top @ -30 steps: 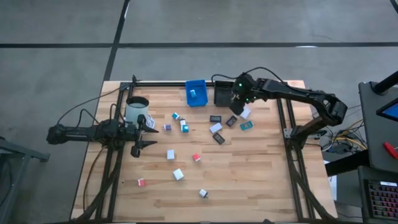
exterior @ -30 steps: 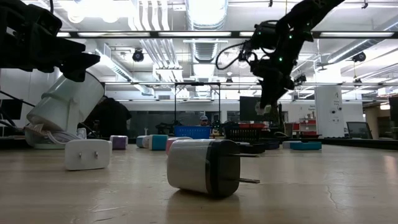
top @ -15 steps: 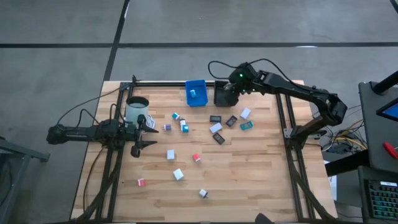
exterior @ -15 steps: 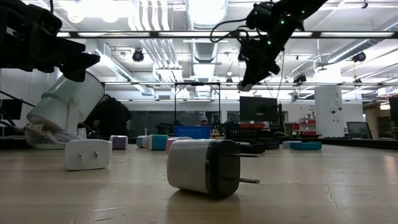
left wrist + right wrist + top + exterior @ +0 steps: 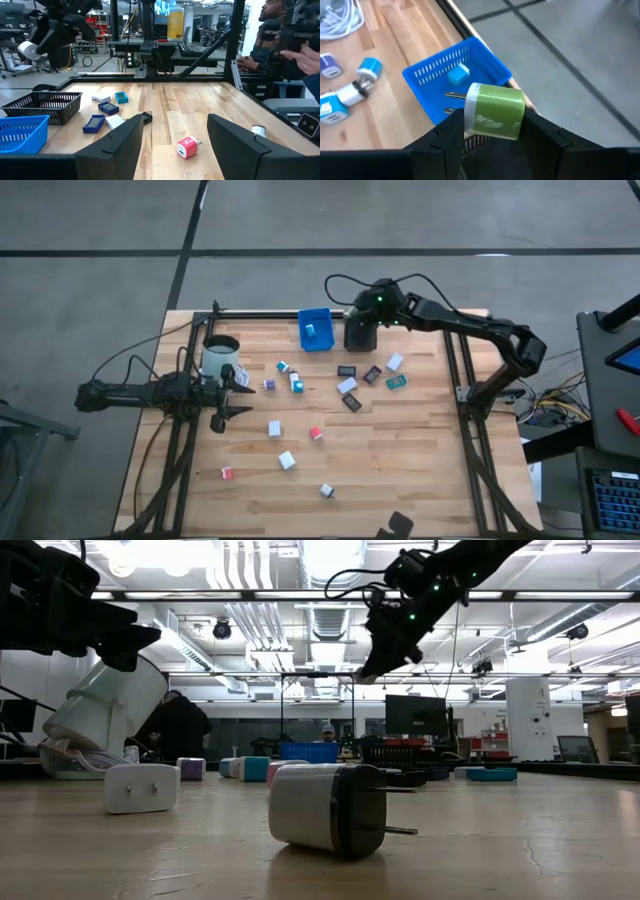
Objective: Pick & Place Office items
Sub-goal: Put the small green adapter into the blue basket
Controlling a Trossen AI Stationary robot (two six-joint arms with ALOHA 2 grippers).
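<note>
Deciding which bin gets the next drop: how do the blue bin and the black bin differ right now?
The blue bin is bright blue and holds a light blue piece; the black bin is dark mesh, its contents hidden. The right gripper, clamping a green plug, hangs above the black bin, none above the blue bin. Both sit side by side at the table's far edge.

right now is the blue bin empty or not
Not empty: the right wrist view shows one light blue charger lying inside the blue bin.
</note>
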